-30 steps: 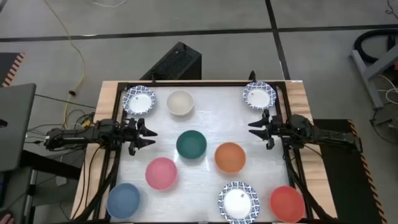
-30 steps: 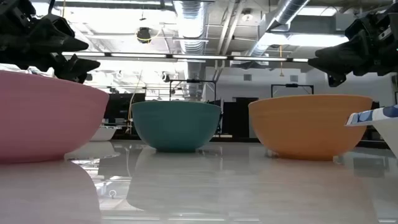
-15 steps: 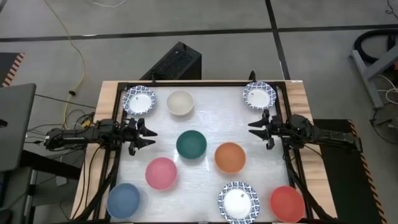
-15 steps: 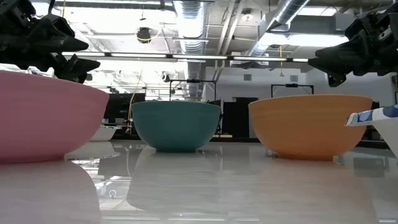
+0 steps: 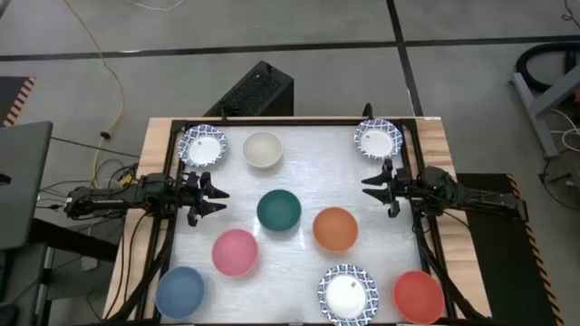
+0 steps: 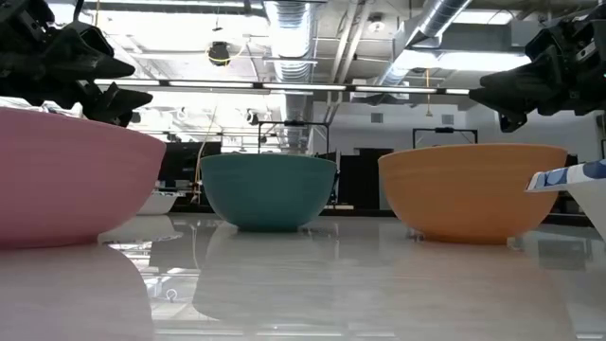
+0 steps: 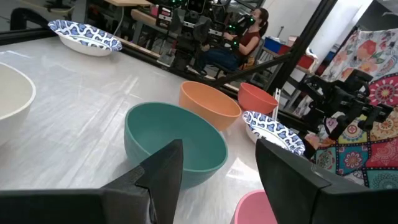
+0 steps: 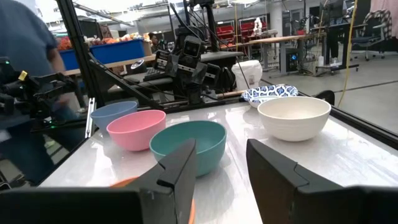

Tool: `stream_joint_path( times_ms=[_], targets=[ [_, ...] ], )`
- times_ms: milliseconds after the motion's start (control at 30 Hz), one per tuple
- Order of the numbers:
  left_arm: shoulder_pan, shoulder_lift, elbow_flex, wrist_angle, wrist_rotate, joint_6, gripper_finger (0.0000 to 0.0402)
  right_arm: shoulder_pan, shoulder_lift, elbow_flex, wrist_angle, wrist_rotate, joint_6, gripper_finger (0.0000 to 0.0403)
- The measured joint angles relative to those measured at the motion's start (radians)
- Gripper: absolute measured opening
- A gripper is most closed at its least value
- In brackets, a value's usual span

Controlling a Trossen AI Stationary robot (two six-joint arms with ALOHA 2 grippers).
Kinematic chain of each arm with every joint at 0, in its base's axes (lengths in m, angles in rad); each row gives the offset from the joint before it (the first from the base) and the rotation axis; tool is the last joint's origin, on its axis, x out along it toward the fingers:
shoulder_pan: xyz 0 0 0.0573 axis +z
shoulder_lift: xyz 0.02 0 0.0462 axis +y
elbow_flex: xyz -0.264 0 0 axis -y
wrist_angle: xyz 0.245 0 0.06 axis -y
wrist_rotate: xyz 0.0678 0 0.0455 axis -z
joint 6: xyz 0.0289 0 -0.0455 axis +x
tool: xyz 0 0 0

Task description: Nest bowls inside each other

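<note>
Glossy white desk (image 5: 299,177), wood-edged, on grey concrete floor (image 5: 272,36). Bowls (image 5: 279,209) sit separate, none nested. Left hand (image 5: 217,194) and right hand (image 5: 366,187) released, empty, apparently hovering. Room beyond: workbenches, seated person (image 7: 245,34).

Glossy white table (image 5: 308,177), matt smooth bowls (image 5: 279,209)

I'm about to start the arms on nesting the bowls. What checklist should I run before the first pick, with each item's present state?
1. Left gripper jaws open and empty: ok.
2. Right gripper jaws open and empty: ok.
3. Green bowl upright, standing apart from the orange bowl: ok.
4. Pink bowl upright and empty: ok.
5. Any bowls nested so far: not ok, all stand singly.
6. Bowl rims free of chips: cannot tell.
</note>
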Motion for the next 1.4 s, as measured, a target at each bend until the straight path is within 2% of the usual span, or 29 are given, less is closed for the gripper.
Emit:
stream_joint_path(
  times_ms=[1033,1133,1267,1400],
  targets=[
    [0.000,0.000,0.000,0.000,0.000,0.000,0.0192,0.000,0.000,0.000,0.000,0.000,0.000,0.0162],
    [0.000,0.000,0.000,-0.005,-0.040,-0.001,0.0192,0.000,0.000,0.000,0.000,0.000,0.000,0.0162],
    [0.000,0.000,0.000,-0.005,-0.122,-0.101,0.0192,0.000,0.000,0.000,0.000,0.000,0.000,0.0162],
    [0.000,0.000,0.000,-0.003,-0.210,-0.127,0.0192,-0.002,0.000,0.000,0.002,0.010,-0.004,0.0162]
  ],
)
